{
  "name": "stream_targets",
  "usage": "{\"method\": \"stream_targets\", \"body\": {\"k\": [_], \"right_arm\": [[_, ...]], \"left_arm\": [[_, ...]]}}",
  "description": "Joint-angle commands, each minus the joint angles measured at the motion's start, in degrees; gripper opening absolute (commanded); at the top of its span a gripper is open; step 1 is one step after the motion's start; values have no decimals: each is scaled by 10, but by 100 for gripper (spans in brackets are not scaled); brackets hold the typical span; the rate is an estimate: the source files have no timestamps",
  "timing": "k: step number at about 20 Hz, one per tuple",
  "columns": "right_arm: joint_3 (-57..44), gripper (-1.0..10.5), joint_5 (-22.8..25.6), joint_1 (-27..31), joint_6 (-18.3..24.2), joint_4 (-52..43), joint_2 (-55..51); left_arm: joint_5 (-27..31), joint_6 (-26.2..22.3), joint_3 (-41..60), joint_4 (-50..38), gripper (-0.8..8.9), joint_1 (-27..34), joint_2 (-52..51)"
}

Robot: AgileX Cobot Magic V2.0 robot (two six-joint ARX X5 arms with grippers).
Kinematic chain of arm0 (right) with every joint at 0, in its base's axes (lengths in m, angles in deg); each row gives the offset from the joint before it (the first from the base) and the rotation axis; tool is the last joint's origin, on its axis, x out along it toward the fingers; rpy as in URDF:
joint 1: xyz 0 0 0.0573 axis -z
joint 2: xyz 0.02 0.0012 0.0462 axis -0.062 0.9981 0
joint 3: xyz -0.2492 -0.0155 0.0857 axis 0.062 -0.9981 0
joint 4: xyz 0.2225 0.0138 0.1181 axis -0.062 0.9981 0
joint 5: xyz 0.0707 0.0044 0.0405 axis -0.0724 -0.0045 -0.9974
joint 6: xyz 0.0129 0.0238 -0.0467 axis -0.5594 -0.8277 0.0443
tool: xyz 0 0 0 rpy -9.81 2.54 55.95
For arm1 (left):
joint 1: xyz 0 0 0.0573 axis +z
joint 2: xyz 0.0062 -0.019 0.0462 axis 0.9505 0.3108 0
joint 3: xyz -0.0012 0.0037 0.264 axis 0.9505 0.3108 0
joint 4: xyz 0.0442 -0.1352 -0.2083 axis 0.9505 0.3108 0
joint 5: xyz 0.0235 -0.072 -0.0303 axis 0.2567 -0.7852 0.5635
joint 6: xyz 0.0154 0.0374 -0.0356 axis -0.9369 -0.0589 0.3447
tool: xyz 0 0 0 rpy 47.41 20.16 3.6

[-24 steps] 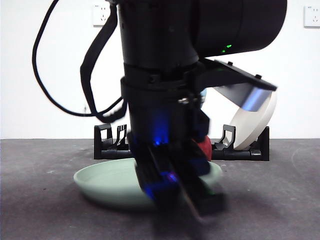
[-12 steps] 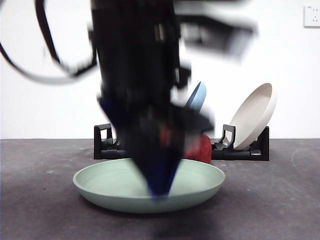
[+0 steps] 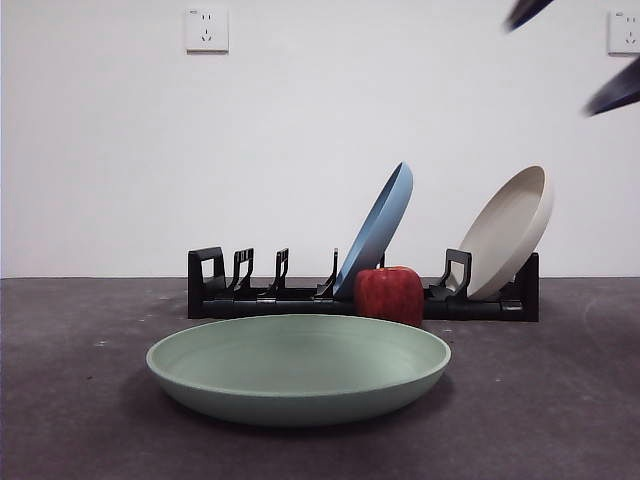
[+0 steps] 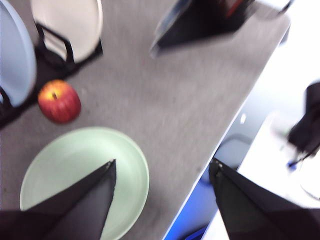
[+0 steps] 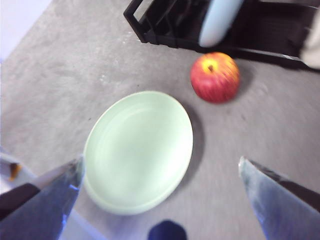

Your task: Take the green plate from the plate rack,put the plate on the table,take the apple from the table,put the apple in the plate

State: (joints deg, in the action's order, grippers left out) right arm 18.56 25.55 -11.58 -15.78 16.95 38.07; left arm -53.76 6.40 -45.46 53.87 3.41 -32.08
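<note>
The pale green plate (image 3: 298, 368) lies flat and empty on the dark table (image 3: 80, 400), in front of the black plate rack (image 3: 215, 290). A red apple (image 3: 388, 293) stands on the table between plate and rack, apart from the plate's rim. My left gripper (image 4: 163, 162) hangs open high above the plate (image 4: 85, 175) and the apple (image 4: 59, 101). My right gripper (image 5: 161, 160) is also open and empty, high over the plate (image 5: 139, 150) with the apple (image 5: 215, 76) beyond it. In the front view only two black jaw tips (image 3: 615, 92) show at the top right corner.
A blue plate (image 3: 380, 225) and a beige plate (image 3: 510, 230) lean in the rack's right half; its left slots hold nothing. The table's edge (image 4: 225, 135) runs close beside the green plate in the left wrist view. The other arm (image 4: 205, 20) shows blurred there.
The big dark arm that stood low over the green plate has risen and left the front view. The plate stays flat on the table; the apple has not moved.
</note>
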Motion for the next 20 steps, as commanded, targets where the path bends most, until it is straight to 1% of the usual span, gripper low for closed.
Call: {"method": "stream_targets", "body": {"k": [1,3,5,8,9,10,14,15,20], "right_arm": [[1,697,50,-48,-20,-68,67],[1,735,96,-80,-25,-140,127],[4,735,131,-97,-30,-200,185],[27,742,164,-106,-28,-236,271],[37,766,172,-108,-28,-248,297],[48,766,181,-109,-28,-258,321],[87,766,189,-109,-28,-284,403],[95,766,196,-109,-28,-290,418],[121,765,201,-109,-24,-309,475]], "left_arm": [[-1,19,2,-4,319,-2,-30],[-1,19,2,-3,318,-2,-49],[-1,19,2,-2,318,-2,-55],[-1,19,2,0,318,-2,-55],[-1,19,2,0,318,-2,-55],[-1,19,2,0,318,-2,-55],[0,19,2,1,318,-2,-55],[0,19,2,2,318,-2,-55],[0,19,2,2,315,-2,-55]]}}
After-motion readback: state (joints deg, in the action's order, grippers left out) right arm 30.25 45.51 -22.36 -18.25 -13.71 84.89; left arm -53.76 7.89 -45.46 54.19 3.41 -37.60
